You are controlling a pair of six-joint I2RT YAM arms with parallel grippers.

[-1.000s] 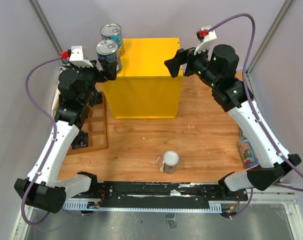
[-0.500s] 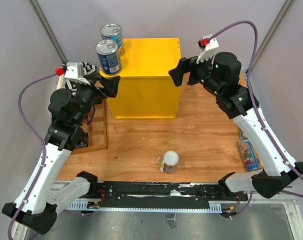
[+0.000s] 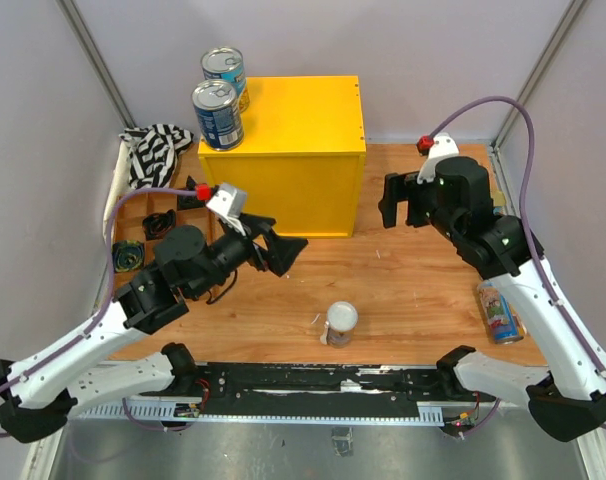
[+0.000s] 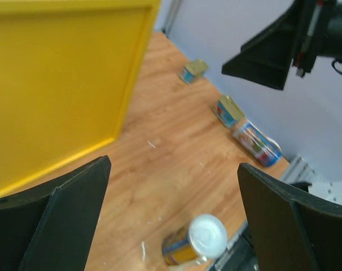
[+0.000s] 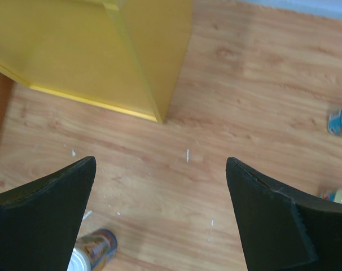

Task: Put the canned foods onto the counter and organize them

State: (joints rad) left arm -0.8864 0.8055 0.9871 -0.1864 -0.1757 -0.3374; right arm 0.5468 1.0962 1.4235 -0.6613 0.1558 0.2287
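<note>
Left pincer (image 3: 288,250): jaws spread wide, nothing held, above the desk (image 3: 413,270) in front of the yellow counter (image 3: 293,110). Right pincer (image 3: 393,202): jaws equally wide, empty, off the counter's right front corner.

Front blue can (image 3: 218,113) and rear blue can (image 3: 224,72) stand upright along the left edge of the counter top. Upright slim can (image 3: 340,323) stands on the desk near its front edge, between the arms. Lying slim can (image 3: 498,312) rests on its side at the desk's right edge. In the left wrist view, the nearer gold tin (image 4: 229,110) lies just beside it and the farther gold tin (image 4: 193,70) lies beyond.
</note>
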